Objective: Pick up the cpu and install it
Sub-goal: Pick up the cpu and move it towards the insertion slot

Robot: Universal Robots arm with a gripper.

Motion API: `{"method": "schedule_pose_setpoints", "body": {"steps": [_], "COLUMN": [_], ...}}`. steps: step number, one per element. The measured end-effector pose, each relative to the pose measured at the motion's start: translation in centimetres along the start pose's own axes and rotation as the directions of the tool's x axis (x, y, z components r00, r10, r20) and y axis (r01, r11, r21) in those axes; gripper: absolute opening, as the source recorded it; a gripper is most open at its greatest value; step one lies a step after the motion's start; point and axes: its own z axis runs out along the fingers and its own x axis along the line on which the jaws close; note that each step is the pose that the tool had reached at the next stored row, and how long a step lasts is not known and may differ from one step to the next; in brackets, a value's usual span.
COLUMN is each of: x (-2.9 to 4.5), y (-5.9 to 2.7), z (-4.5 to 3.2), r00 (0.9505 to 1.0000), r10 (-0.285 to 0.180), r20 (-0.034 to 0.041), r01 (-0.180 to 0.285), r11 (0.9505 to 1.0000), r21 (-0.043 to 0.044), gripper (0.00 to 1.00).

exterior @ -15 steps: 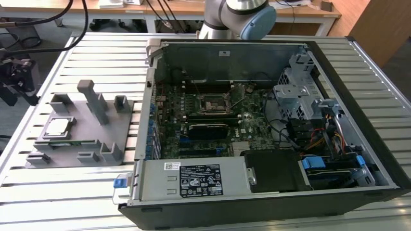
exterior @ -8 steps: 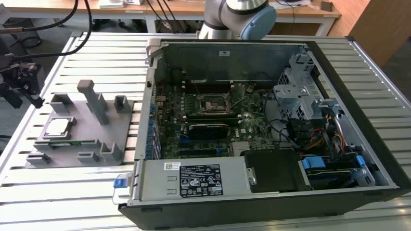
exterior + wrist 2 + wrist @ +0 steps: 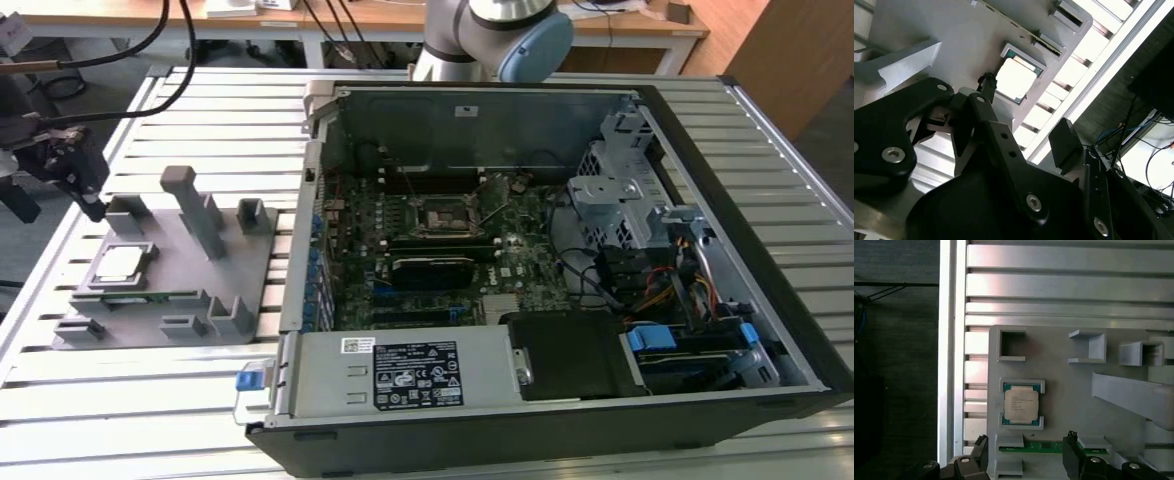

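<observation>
CPU [image 3: 1021, 405], a small silvery square chip, lies flat in a square recess of a grey holder tray [image 3: 1064, 390]. The tray sits on the slatted metal worktop [image 3: 134, 400], to the exterior view's left of the open computer case [image 3: 534, 440]. A green memory stick [image 3: 1046, 446] lies just beside the CPU. The gripper [image 3: 1025, 452] hovers above the tray, fingers spread wide, holding nothing.

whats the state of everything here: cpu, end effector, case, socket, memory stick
cpu: lying flat in its recess on the grey fixture, not gripped
end effector: open, empty, apart from the cpu
computer case: side open, insides exposed
socket: dark centre, no chip seen in it
memory stick: lying in a fixture slot beside the cpu
</observation>
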Motion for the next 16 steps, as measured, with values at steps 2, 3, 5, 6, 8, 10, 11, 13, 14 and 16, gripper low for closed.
{"method": "schedule_pose_setpoints", "body": {"steps": [2,3,5,6,8,10,11,13,14,16], "x": [0.0,0.01,0.01,0.01,0.01,0.01,0.01,0.02,0.02,0.02], "y": [0.0,0.01,0.01,0.02,0.02,0.02,0.02,0.02,0.03,0.03], "z": [0.18,0.28,0.47,0.54,0.7,0.84,0.89,0.98,1.03,1.15], "r00": [1.0,1.0,1.0,1.0,1.0,1.0,1.0,0.9999,0.9999,0.9999], "r10": [0.0,0.0,0.0,0.0,-0.003,-0.007,-0.01,-0.012,-0.013,-0.015], "r20": [0.0004,0.0011,0.0014,0.0015,0.0015,0.0017,0.0016,0.0016,0.0016,0.0018], "r01": [0.0,0.0,0.0,0.0,0.003,0.007,0.01,0.012,0.013,0.015], "r11": [1.0,1.0,1.0,1.0,1.0,1.0,1.0,0.9999,0.9999,0.9999], "r21": [0.002,0.0022,0.0022,0.0018,0.0017,0.0016,0.0016,0.0016,0.0016,0.0015], "gripper": [0.72,0.72,0.72,0.72,0.72,0.72,0.72,0.72,0.72,0.72]}}
